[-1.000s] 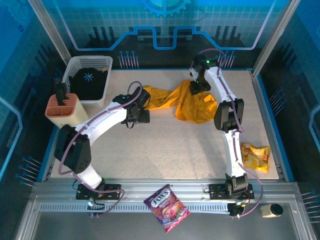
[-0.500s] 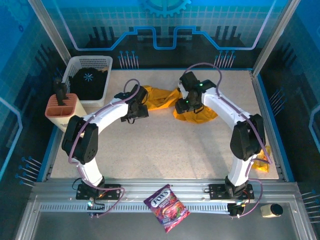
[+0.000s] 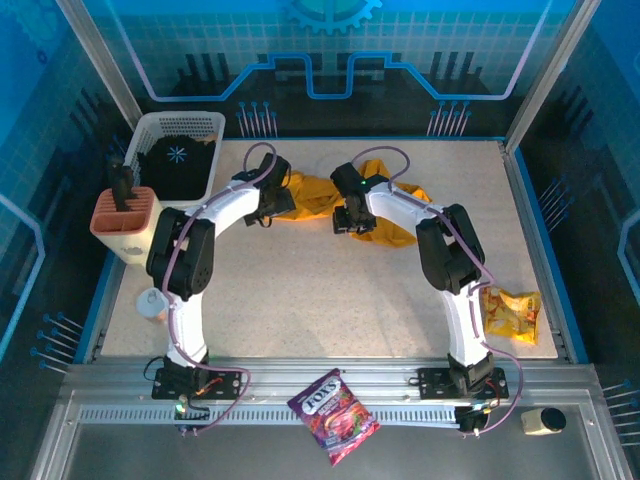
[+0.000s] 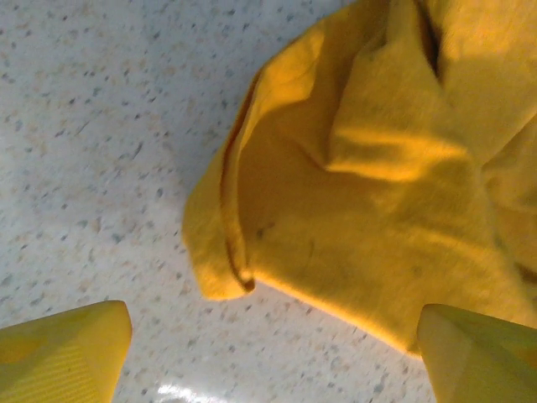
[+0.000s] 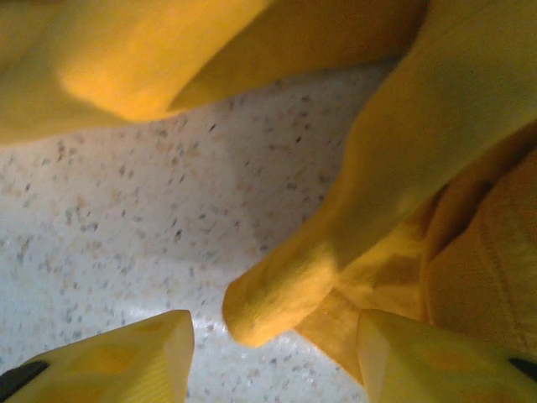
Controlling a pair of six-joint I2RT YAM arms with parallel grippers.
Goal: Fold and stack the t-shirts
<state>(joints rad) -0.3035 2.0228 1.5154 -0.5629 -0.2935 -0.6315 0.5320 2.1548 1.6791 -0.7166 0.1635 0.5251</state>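
Observation:
A golden-yellow t-shirt [image 3: 318,193] lies crumpled at the back middle of the speckled table [image 3: 330,290]. My left gripper [image 3: 268,207] sits at the shirt's left end, open. In the left wrist view a folded sleeve end [image 4: 231,252] of the shirt [image 4: 377,185] lies just ahead of the gripper [image 4: 273,369], between its yellow fingertips [image 4: 67,344]. My right gripper [image 3: 348,220] sits at the near edge of the shirt's right part, open. In the right wrist view a rolled fold [image 5: 277,294] pokes down between the fingertips [image 5: 134,353] of that gripper [image 5: 277,361].
A white basket [image 3: 205,125] holding a dark garment [image 3: 178,165] stands at the back left, with an orange holder [image 3: 128,215] in front of it. A small white cup [image 3: 151,303] sits near the left edge. A yellow snack bag [image 3: 510,312] lies at the right, a purple bag [image 3: 333,415] on the front rail.
The left gripper moved up to the shirt's left end, and the right gripper came down from the back to the shirt's near edge. The shirt is about as wide as before.

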